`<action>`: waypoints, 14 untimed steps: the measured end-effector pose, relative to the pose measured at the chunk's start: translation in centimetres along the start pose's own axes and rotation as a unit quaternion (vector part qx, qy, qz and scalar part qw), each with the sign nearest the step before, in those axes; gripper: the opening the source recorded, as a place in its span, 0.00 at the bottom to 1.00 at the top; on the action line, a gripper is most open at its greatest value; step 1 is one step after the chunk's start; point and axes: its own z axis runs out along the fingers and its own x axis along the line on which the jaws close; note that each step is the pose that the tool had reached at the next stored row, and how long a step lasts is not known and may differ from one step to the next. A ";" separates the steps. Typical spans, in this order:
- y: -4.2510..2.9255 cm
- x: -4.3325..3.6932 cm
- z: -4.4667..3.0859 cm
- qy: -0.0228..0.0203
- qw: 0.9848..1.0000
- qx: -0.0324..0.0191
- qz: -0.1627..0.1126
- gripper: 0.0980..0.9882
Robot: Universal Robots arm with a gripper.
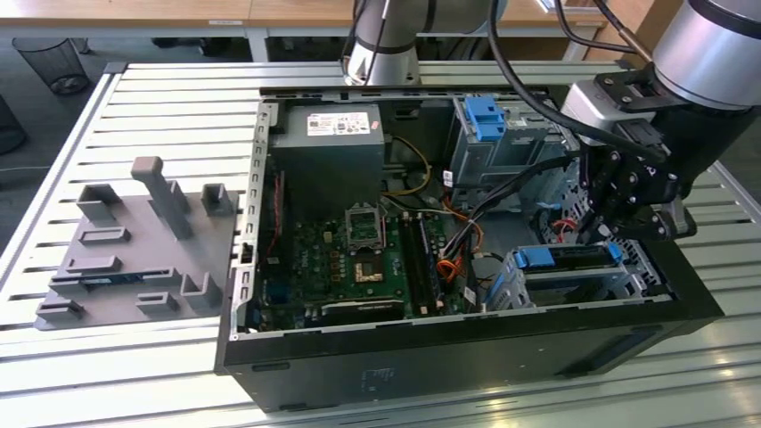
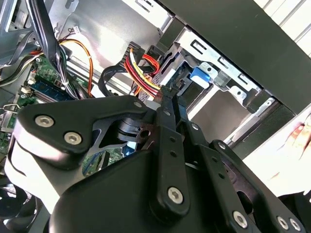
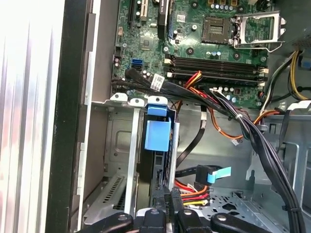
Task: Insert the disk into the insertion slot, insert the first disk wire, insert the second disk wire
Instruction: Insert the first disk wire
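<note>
Gripper (image 1: 591, 242): reaching down into the open computer case (image 1: 452, 374), at the exterior view's right, hanging just behind the low drive cage.
Grip: closing on the black plug of the disk wire (image 3: 192, 194), as far as both wrist views are showing; jaws standing close together with the plug between them.
Disk (image 1: 568, 257): sitting inside the insertion slot (image 1: 630, 276), bright blue carrier end showing at the mouth.
Disk, first wrist view (image 3: 158, 133): standing edge-on between the silver rails of the insertion slot (image 3: 131, 145), directly ahead of the gripper (image 3: 168, 213).
Disk wire: running as a red, yellow and black bundle (image 2: 143, 73) to the gripper (image 2: 167, 92), plug lying just beside the disk's rear edge; seating impossible to tell.
Second cable (image 3: 217, 174): lying loose near the disk, its light blue plug hanging apart from the drive.
Motherboard (image 1: 356, 254): lying flat on the case floor, well apart from the gripper.
Taller grey cage (image 1: 487, 134): standing toward the back of the case, carrying a blue tab.
Grey fixture block (image 1: 131, 250): resting on the slatted table (image 1: 119, 357), outside the case on the exterior view's left.
</note>
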 end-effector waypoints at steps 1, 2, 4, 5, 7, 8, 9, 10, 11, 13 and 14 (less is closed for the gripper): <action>0.00 0.02 0.06 0.000 1.000 0.000 0.003 0.07; 0.01 0.06 0.11 0.000 1.000 0.000 0.006 0.07; 0.02 0.18 0.18 0.000 1.000 0.000 0.009 0.07; 0.01 0.23 0.20 0.000 1.000 0.000 0.009 0.07; -0.04 0.27 0.22 0.000 1.000 0.000 0.009 0.07; -0.09 0.28 0.23 0.000 1.000 0.000 0.009 0.07; -0.16 0.29 0.24 0.000 1.000 0.000 0.009 0.07; -0.22 0.30 0.25 0.000 1.000 0.000 0.009 0.07; -0.25 0.30 0.27 0.000 1.000 0.000 0.009 0.07; -0.25 0.33 0.32 0.000 1.000 0.000 0.009 0.07; -0.25 0.35 0.34 0.000 1.000 0.000 0.009 0.07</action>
